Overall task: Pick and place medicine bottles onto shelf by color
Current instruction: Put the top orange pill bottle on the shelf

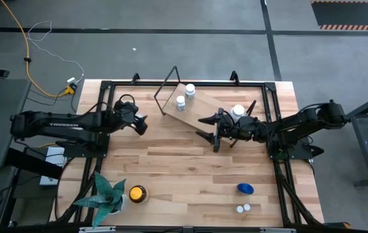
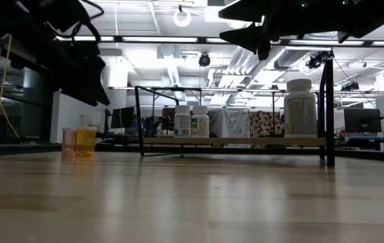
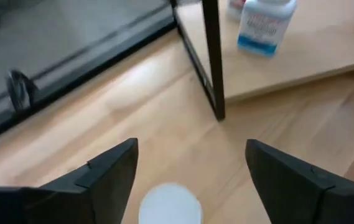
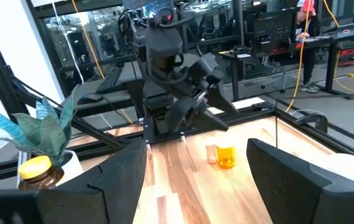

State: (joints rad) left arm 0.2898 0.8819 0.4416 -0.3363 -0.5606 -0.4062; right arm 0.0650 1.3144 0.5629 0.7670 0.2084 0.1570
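A: Hazards for left fingers (image 3: 102, 177), spread wide, empty, straddling small white-capped bottle (image 3: 169, 202) on wooden worktop (image 3: 133, 118)?
B: Tipping it, closing off-centre. Same for right fingers (image 4: 301, 180): wide, empty, beside light wood wire-framed shelf (image 1: 200, 103).

Grey floor (image 1: 171, 45) is seen around the wooden table (image 1: 184, 175); a yellow cable (image 1: 25, 48) is laid across it. Ceiling strip lights (image 2: 144, 39) and desks with monitors (image 4: 276, 28) are visible beyond.

White bottles (image 1: 185, 96) — light wood shelf (image 1: 203, 110)
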